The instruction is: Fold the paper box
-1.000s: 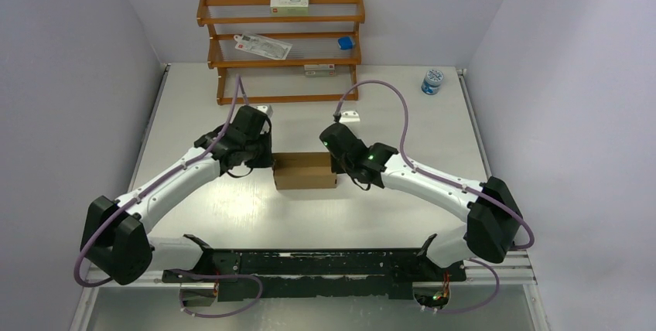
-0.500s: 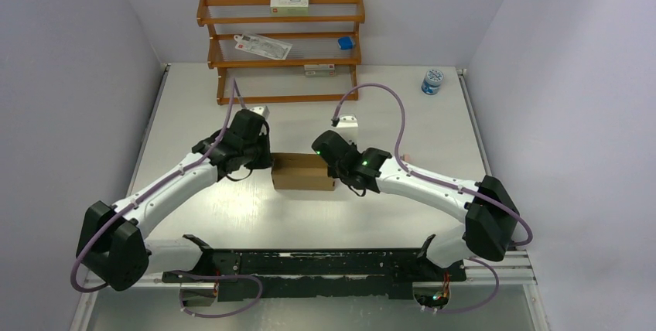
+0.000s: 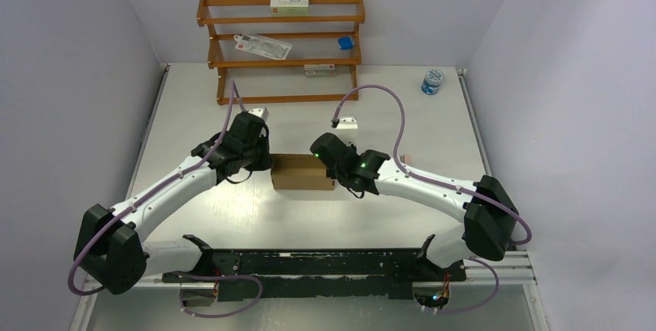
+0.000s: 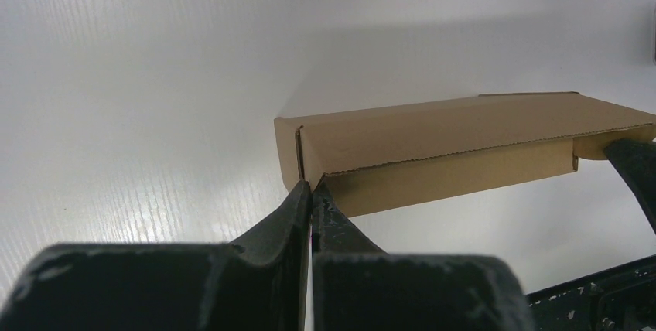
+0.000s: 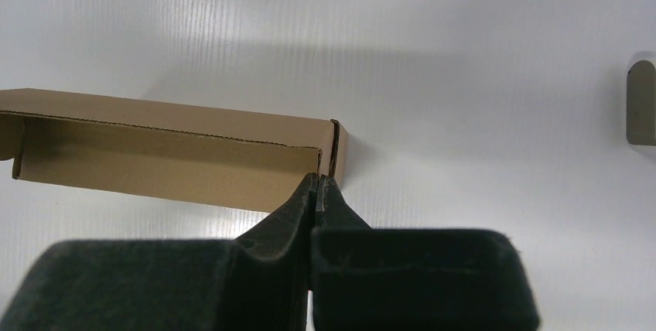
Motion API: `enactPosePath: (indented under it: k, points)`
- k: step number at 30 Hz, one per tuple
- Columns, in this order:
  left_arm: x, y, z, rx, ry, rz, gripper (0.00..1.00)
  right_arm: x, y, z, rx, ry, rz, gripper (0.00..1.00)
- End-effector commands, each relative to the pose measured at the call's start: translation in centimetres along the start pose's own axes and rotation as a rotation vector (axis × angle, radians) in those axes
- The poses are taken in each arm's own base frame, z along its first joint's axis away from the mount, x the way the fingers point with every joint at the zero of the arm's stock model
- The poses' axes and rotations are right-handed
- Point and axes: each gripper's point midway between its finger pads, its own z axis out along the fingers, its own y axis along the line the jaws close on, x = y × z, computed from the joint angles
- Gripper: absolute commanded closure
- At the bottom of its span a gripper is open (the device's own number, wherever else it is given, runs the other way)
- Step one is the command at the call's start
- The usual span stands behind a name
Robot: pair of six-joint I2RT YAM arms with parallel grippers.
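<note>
White and shiny, the counter (image 3: 255,219) holds one small brown paper box (image 3: 303,172) in the middle, between the two arms. At its left end the left claw (image 4: 311,192) is squeezed tight shut, its tips touching the box's corner. The box looks light and thin. I think it will bend easily along its folds, squash if pinched hard, and slide on the smooth counter. The best places to hold it seem to be the short end walls or a flap's edge, not the long flat top. At its right end the right claw (image 5: 319,182) is squeezed shut as well, tips against that corner. From above, both arms cover the box's ends. Up close, I cannot tell if either claw has cardboard pinched between its tips.
</note>
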Motion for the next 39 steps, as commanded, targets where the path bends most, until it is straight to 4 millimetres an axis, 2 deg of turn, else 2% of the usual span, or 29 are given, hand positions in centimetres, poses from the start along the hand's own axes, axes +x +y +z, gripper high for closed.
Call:
enactPosePath:
  k: [1,12,17,22,28,34,36,39]
  points:
    - [0.6,0.2,-0.1,-0.009,0.005,0.002,0.95,1.4,0.1,0.7,0.011,0.011,-0.01,1.0]
    - [1.9,-0.2,0.4,-0.07,0.003,0.075,0.95,1.9,0.1,0.8,0.002,-0.01,-0.024,1.0]
    - [3.3,0.3,0.9,-0.09,-0.006,0.07,0.95,2.8,-0.1,0.9,-0.008,-0.024,-0.031,1.0]
    - [4.1,0.9,1.3,-0.094,-0.027,0.058,0.95,2.9,0.0,0.7,-0.046,-0.045,-0.022,0.99]
    - [4.3,1.3,1.3,-0.111,-0.045,0.053,0.95,1.3,0.5,-1.0,-0.119,-0.086,0.002,0.78]
    - [4.5,1.4,1.7,-0.108,-0.046,0.056,0.95,-1.6,0.3,-3.6,-0.182,-0.164,0.09,0.41]
    - [4.6,1.3,1.8,-0.105,-0.047,0.059,0.95,-2.5,-0.1,-3.9,-0.194,-0.193,0.135,0.32]
    - [4.7,1.2,1.8,-0.101,-0.052,0.069,0.95,-3.4,-0.6,-3.3,-0.2,-0.208,0.194,0.29]
